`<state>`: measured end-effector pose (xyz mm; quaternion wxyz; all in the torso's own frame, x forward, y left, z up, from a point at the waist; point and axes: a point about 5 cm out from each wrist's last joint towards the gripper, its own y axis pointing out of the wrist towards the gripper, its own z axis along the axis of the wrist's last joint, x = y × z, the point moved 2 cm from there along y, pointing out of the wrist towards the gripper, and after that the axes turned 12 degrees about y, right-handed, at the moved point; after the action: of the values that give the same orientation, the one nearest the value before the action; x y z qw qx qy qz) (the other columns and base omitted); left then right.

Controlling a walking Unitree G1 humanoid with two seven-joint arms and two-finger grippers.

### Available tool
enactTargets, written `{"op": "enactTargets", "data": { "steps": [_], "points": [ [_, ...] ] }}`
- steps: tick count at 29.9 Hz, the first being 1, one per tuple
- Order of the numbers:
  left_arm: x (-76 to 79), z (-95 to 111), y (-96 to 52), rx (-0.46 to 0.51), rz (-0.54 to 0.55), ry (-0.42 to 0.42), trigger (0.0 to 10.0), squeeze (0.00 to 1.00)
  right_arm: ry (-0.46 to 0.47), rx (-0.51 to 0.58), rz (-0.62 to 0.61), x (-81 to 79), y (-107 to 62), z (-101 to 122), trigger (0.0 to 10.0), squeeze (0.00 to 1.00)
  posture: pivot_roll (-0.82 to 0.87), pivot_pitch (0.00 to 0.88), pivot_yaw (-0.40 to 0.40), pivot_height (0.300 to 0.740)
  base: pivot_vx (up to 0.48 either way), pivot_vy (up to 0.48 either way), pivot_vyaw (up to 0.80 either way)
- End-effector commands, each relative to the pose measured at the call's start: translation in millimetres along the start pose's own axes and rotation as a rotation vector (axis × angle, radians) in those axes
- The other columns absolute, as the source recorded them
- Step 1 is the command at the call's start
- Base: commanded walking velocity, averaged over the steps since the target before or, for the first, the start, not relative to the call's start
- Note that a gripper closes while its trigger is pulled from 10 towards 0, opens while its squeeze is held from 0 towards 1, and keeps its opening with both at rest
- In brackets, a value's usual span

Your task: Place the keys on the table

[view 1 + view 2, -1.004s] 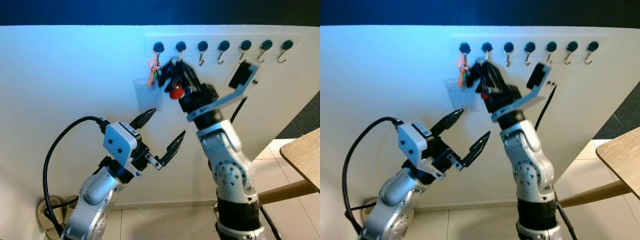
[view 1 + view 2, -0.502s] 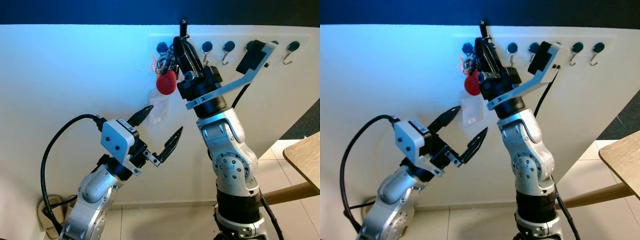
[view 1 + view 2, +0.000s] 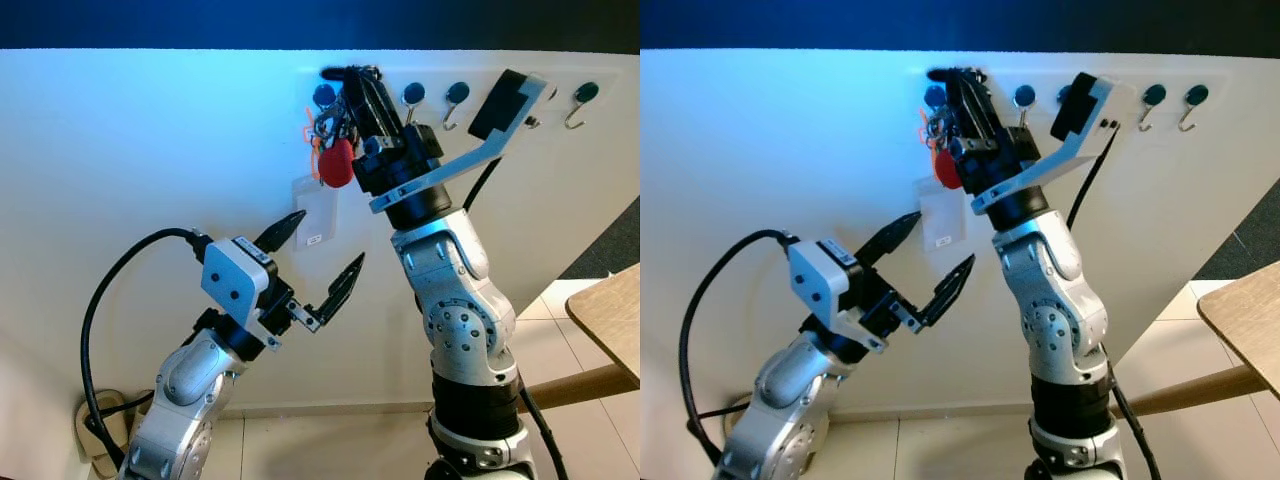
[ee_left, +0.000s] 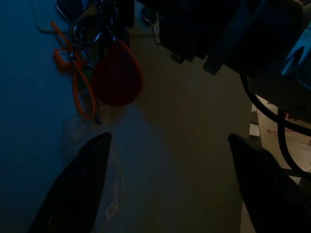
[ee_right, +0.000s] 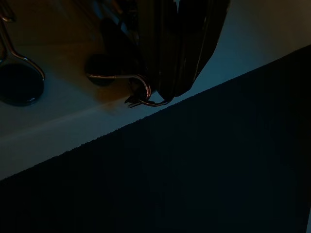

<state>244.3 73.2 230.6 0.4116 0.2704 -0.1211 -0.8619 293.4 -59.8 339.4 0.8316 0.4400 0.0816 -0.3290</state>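
The keys [image 3: 328, 140] hang high on the white wall [image 3: 140, 150], bunched at the first of a row of hooks [image 3: 455, 100]: metal rings, an orange tag, a red fob [image 3: 337, 163] and a clear card sleeve [image 3: 314, 212] dangling below. The right pincer [image 3: 350, 82] reaches up to the bunch, its black fingers pressed together at the top of the ring, clenched on the keys. The left pincer [image 3: 317, 260] hovers lower, below the card sleeve and apart from it, its two fingers spread wide and grasping nothing. A wooden tabletop [image 3: 608, 310] shows at the far right edge, well apart from the keys.
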Motion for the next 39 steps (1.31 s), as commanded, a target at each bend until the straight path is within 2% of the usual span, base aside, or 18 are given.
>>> {"op": "enactTargets", "data": {
  "steps": [1, 2, 8, 13, 19, 33, 34, 39],
  "points": [
    [2.7, -2, -1.2, -0.016, -0.015, -0.002, 10.0, 0.0, 0.002, -0.051, 0.013, -2.8, 0.2, -10, 10.0, 0.0, 0.07, 0.131, -0.027, 0.74, 0.0, 0.0, 0.0],
    [2.5, -2, -1.2, -0.018, -0.014, -0.001, 10.0, 0.0, -0.013, -0.107, 0.026, -3.1, -0.2, -17, 10.0, 0.0, 0.07, 0.131, -0.027, 0.74, 0.0, 0.0, 0.0],
    [2.8, -2, -1.0, -0.017, -0.014, 0.002, 10.0, 0.0, -0.044, -0.145, 0.027, -2.4, -1.8, -24, 10.0, 0.0, 0.07, 0.131, -0.029, 0.74, 0.0, 0.0, 0.0],
    [2.9, -2, -1.0, -0.018, -0.017, 0.008, 10.0, 0.0, 0.022, -0.065, -0.043, 6.0, 1.5, -13, 10.0, 0.0, 0.07, 0.131, -0.03, 0.74, 0.0, 0.0, 0.0],
    [4.1, -2, -0.6, -0.018, -0.025, 0.009, 10.0, 0.0, 0.044, -0.05, -0.07, 12.5, 2.9, -8, 10.0, 0.0, 0.07, 0.131, -0.031, 0.74, 0.0, 0.0, 0.0],
    [6.3, -3, -0.9, -0.019, -0.038, 0.011, 10.0, 0.0, 0.044, 0.041, -0.115, 26.4, 6.6, 12, 10.0, 0.0, 0.07, 0.131, -0.03, 0.74, 0.0, 0.0, 0.0],
    [6.3, -3, -0.9, -0.02, -0.038, 0.011, 10.0, 0.0, 0.013, 0.017, -0.094, 24.7, 6.5, 10, 10.0, 0.0, 0.07, 0.131, -0.029, 0.74, 0.0, 0.0, 0.0],
    [6.7, -3, -0.6, -0.02, -0.041, 0.012, 10.0, 0.0, -0.008, -0.02, -0.067, 20.9, 5.8, 4, 10.0, 0.0, 0.07, 0.131, -0.028, 0.74, 0.0, 0.0, 0.0]
  ]
}}
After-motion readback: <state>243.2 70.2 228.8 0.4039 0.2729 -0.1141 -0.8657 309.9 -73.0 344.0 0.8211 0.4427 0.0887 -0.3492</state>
